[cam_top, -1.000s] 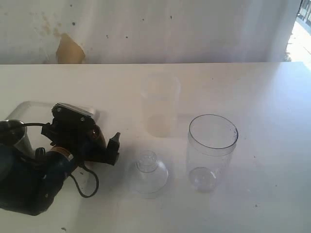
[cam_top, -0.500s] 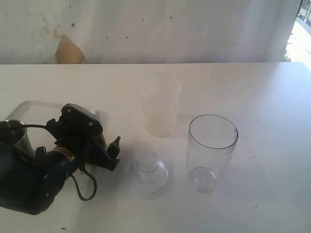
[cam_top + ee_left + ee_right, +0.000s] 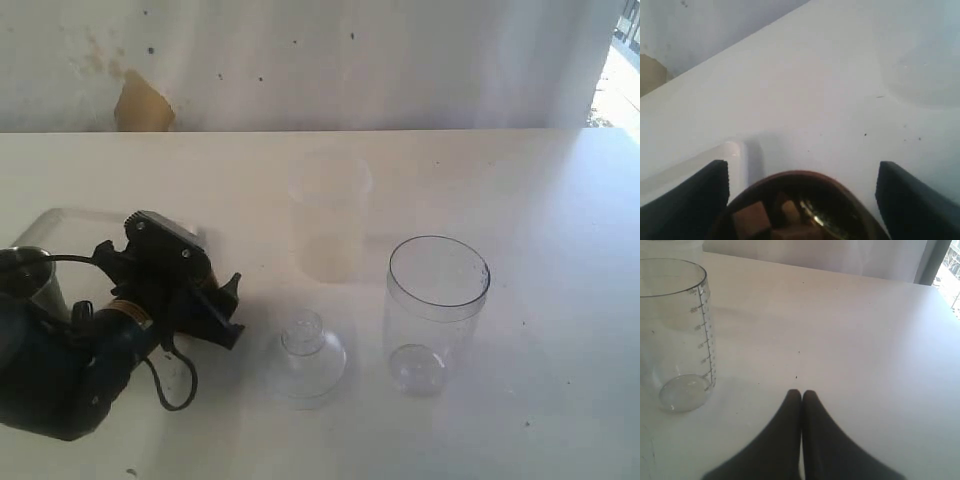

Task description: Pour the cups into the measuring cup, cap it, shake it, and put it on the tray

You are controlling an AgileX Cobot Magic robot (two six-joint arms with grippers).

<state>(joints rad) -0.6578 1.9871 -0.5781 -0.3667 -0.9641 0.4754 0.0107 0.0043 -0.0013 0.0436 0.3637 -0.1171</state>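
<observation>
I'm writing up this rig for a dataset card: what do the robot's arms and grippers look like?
The left arm is bulky and black, with an orange-brown band near the wrist and a thin black cable looping beside it. The left fingers are matte black wedges. The right fingers are black too, tapering to rounded tips.

Exterior high, facing wall [image 3: 400,60]; right wrist low, shares measuring cup [image 3: 437,300].

The crystal-clear, straight-sided measuring cup [image 3: 436,300] stood upright, uncapped and empty, right of centre, with graduation marks running down its wall. The shallow white tray [image 3: 70,217] lay at the far left with the steel tumbler [image 3: 30,266] upright at its end. The small brown wooden cup [image 3: 799,210], holding brown chunks, was held in the left gripper near the tray's rounded corner.
</observation>
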